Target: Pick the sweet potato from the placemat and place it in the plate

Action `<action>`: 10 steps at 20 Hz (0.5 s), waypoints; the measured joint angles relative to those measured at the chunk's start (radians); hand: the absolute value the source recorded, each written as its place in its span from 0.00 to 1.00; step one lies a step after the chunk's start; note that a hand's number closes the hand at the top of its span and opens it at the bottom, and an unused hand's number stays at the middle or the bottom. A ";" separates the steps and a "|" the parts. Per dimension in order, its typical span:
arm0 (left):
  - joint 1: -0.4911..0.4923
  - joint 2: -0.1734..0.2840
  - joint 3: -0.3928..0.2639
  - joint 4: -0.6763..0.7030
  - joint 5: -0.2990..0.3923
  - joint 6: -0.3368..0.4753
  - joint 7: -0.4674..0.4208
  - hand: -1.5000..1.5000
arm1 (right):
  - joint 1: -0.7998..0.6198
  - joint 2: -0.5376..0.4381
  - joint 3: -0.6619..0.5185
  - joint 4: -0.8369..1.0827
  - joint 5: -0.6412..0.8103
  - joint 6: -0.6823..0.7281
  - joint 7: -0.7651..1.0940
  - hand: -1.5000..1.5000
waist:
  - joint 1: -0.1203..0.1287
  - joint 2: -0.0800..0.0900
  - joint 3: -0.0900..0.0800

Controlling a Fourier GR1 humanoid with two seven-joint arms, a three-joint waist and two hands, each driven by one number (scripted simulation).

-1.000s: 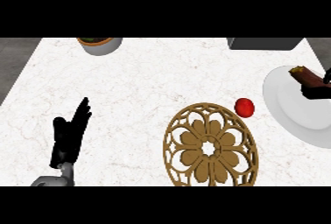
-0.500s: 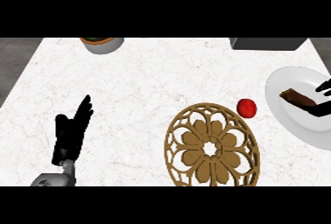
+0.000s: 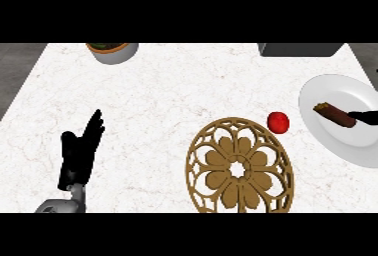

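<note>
The brown sweet potato (image 3: 333, 114) lies on the white plate (image 3: 332, 90) at the right edge of the counter. Only dark fingers of my right hand (image 3: 365, 118) show at the right border; they are straight and point left, with their tips at the potato's right end, not curled round it. The round brown openwork placemat (image 3: 240, 170) sits at the lower middle with nothing on it. My left hand (image 3: 80, 155) rests open at the lower left, fingers up, far from both.
A small red round fruit (image 3: 278, 122) lies between the placemat and the plate. A grey pot with a plant (image 3: 111, 51) stands at the back left. A dark grey box (image 3: 299, 49) is at the back right.
My right hand has let go of the sweet potato and drawn back to the right, leaving it lying uncovered on the plate. The left hand has not moved.
</note>
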 measured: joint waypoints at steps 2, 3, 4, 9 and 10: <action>0.009 0.000 0.000 0.001 0.002 -0.004 -0.005 0.50 | 0.006 -0.011 -0.066 0.003 -0.075 0.030 -0.052 0.00 | -0.004 0.000 0.000; 0.012 -0.002 0.000 0.001 0.004 -0.005 -0.008 0.50 | 0.008 -0.015 -0.094 0.004 -0.108 0.044 -0.068 0.00 | -0.005 -0.001 -0.001; 0.022 0.000 0.001 -0.007 0.004 -0.006 -0.009 0.50 | 0.017 -0.017 -0.118 0.005 -0.139 0.066 -0.088 0.00 | -0.005 -0.002 -0.001; 0.015 0.002 0.009 0.002 0.006 -0.018 -0.014 0.50 | 0.069 -0.048 -0.178 0.039 -0.240 0.167 -0.170 0.00 | -0.002 0.000 -0.002; 0.016 0.002 0.010 0.006 0.003 -0.019 -0.023 0.50 | 0.073 -0.051 -0.181 0.046 -0.255 0.178 -0.183 0.00 | 0.000 0.001 -0.002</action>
